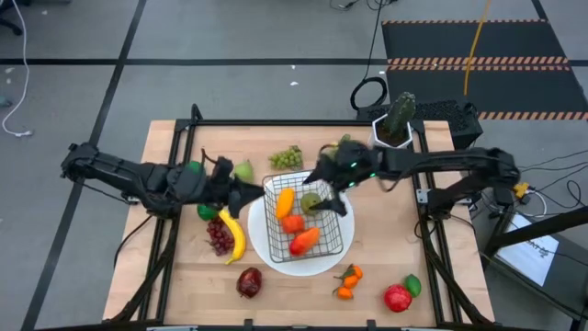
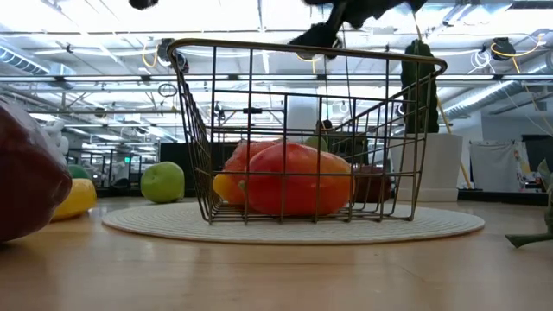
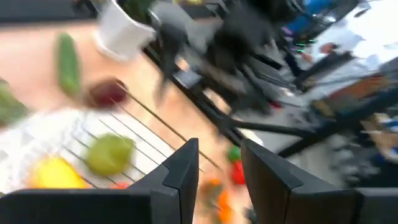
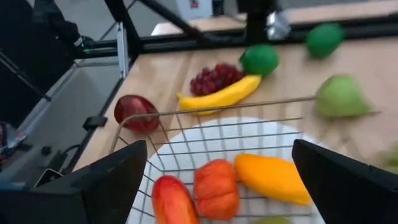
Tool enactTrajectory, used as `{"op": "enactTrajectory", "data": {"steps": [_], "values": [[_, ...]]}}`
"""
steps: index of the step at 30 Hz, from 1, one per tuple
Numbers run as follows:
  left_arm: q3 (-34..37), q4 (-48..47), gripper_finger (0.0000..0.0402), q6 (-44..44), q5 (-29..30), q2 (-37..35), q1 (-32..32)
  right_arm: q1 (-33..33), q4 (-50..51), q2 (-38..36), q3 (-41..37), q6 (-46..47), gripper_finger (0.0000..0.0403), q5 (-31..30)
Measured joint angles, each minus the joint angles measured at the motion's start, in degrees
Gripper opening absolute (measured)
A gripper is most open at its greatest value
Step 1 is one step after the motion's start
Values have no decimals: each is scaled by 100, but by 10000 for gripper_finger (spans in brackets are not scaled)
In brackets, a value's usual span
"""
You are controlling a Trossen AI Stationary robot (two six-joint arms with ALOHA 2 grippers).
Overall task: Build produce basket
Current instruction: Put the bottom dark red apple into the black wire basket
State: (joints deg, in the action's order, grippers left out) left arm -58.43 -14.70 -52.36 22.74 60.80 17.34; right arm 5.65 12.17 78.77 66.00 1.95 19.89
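The dark wire basket stands on the round white plate at the table's middle. In it lie a yellow-orange pepper, a tomato, a red-orange pepper and a green fruit. My left gripper hovers just left of the basket's rim, its fingers a little apart with nothing between them. My right gripper hangs over the basket's right part, wide open and empty. The basket also shows in the low view.
Left of the plate lie a banana, purple grapes, a lime and a pear. Green grapes lie behind the basket. A dark apple, tangerines and a red fruit lie near the front. A potted cactus stands at the far right.
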Motion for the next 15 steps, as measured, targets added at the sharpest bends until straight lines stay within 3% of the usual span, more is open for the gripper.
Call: {"op": "enactTrajectory", "data": {"steps": [7,12,15], "values": [[-3,-7,120,-997,686,114,1105,549,606,-1170,0,-149,393,-194],[1,-398,120,-1553,698,528,1523,952,961,-1660,0,-244,393,-196],[-4,-765,120,-1983,333,828,1722,1144,1171,-1800,2,-282,393,-194]]}}
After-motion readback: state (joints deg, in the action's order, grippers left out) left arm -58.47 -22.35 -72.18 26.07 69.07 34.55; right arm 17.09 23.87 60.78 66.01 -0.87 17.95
